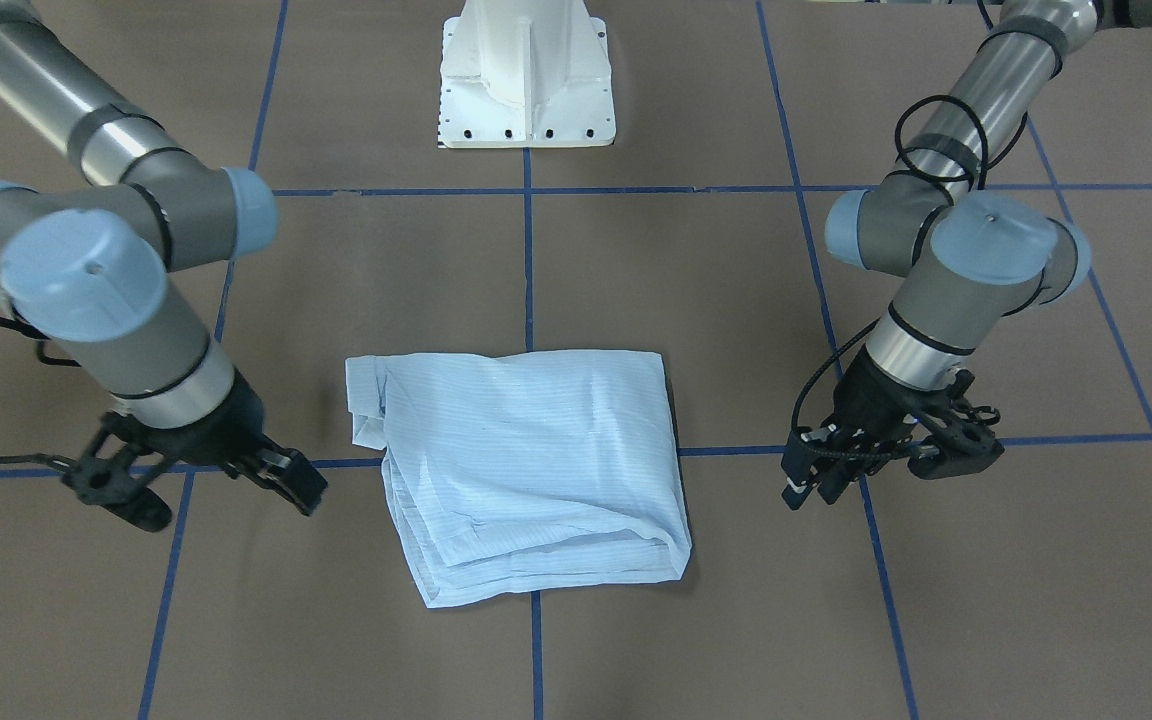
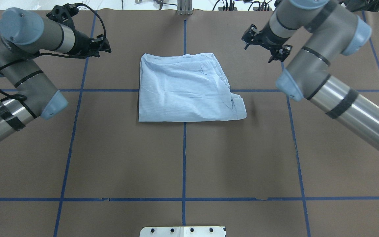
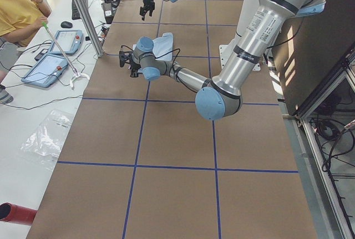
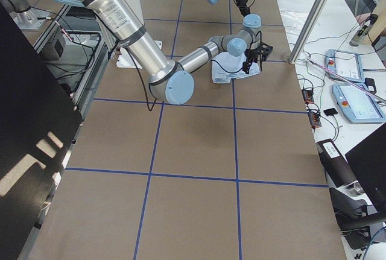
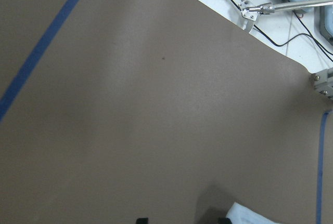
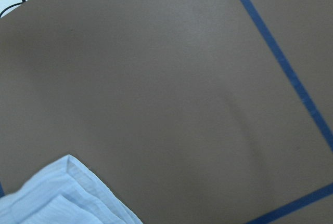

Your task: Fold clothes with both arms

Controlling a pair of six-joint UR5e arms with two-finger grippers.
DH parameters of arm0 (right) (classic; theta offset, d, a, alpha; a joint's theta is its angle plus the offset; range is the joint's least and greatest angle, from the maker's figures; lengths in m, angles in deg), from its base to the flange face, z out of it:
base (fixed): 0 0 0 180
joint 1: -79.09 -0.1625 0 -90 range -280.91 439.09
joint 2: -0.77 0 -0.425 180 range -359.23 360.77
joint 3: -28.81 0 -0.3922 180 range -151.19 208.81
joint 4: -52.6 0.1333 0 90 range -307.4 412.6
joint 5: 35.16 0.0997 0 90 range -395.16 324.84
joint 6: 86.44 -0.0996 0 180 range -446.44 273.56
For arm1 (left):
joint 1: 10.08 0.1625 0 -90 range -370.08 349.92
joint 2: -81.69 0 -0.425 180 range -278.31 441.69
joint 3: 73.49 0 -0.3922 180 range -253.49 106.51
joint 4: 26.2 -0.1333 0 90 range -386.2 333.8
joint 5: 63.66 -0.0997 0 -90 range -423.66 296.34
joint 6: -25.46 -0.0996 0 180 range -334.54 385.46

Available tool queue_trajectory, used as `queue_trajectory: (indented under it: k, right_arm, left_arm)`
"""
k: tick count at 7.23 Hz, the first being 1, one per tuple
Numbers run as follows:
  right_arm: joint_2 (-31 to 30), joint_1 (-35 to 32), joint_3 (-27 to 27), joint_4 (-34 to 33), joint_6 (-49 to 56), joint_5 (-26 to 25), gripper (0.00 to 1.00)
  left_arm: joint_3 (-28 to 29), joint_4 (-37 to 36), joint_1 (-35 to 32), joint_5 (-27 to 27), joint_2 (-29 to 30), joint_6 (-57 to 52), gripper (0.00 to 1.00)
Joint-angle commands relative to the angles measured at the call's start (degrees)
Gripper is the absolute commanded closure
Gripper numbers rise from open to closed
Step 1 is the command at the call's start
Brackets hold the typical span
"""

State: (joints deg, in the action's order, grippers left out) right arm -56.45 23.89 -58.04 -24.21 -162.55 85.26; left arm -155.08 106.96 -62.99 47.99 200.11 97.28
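The clothes [image 1: 526, 470] [image 2: 186, 89] are one light-blue striped shirt, folded into a rough rectangle and lying flat mid-table. One corner of it shows in the left wrist view [image 5: 250, 214] and another in the right wrist view [image 6: 62, 198]. My left gripper [image 1: 814, 488] [image 2: 104, 44] hovers beside one short side of the shirt, apart from it. Its two fingertips show spread at the bottom edge of the left wrist view, holding nothing. My right gripper [image 1: 286, 478] [image 2: 250, 35] hangs off the opposite side, also clear of the cloth, and looks open and empty.
The white pedestal base [image 1: 526, 90] stands at the robot's side of the table. Blue tape lines [image 2: 184, 148] grid the brown tabletop. Beyond the far edge are teach pendants [image 3: 61, 42], a metal pole [image 3: 83, 11] and a seated person [image 3: 16, 11].
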Motion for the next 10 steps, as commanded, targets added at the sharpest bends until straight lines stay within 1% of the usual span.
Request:
queue_trajectory:
  k: [1, 2, 3, 4, 5, 6, 7, 8, 9, 10]
  right_arm:
    - [-12.08, -8.39, -6.83, -1.24, 22.64, 6.65, 0.0]
    - [-15.0, -12.25, -5.96, -1.58, 32.94, 7.02, 0.0]
    - [-17.29, -15.08, -5.87, -4.46, 41.83, 7.11, 0.0]
    - [-18.97, -19.46, -5.34, -7.36, 50.27, 7.81, 0.0]
    - [-20.55, -22.28, -4.82, -10.0, 59.06, 9.38, 0.0]
    - [-23.18, -24.57, -5.33, -10.02, 62.19, 11.14, 0.0]
    - [-25.81, -27.03, -5.69, -9.5, 62.92, 13.07, 0.0]
    - [-26.8, -30.19, -7.34, -9.93, 64.23, 14.83, 0.0]
    - [-28.11, -31.88, -7.62, -9.94, 65.46, 14.59, 0.0]
    - [-28.82, -31.72, -7.36, -10.2, 67.13, 13.37, 0.0]
  left_arm:
    - [-12.04, -9.0, -7.16, 7.31, -8.51, -18.46, 0.44]
    - [-15.32, -12.54, -9.73, 8.48, -12.38, -28.13, 0.42]
    - [-15.78, -13.88, -12.8, 11.54, -15.55, -36.5, 0.32]
    - [-15.79, -14.42, -17.18, 16.36, -19.15, -45.8, 0.24]
    - [-16.14, -14.94, -20.01, 18.41, -22.84, -52.16, 0.05]
    - [-18.84, -14.95, -20.65, 18.34, -28.36, -56.66, 0.0]
    - [-21.39, -14.95, -21.7, 18.6, -31.02, -57.75, 0.0]
    - [-22.46, -14.86, -24.49, 19.73, -34.7, -58.63, 0.0]
    - [-22.82, -14.95, -24.78, 20.01, -35.44, -61.86, 0.0]
    - [-21.95, -14.95, -24.87, 20.01, -36.31, -64.5, 0.0]
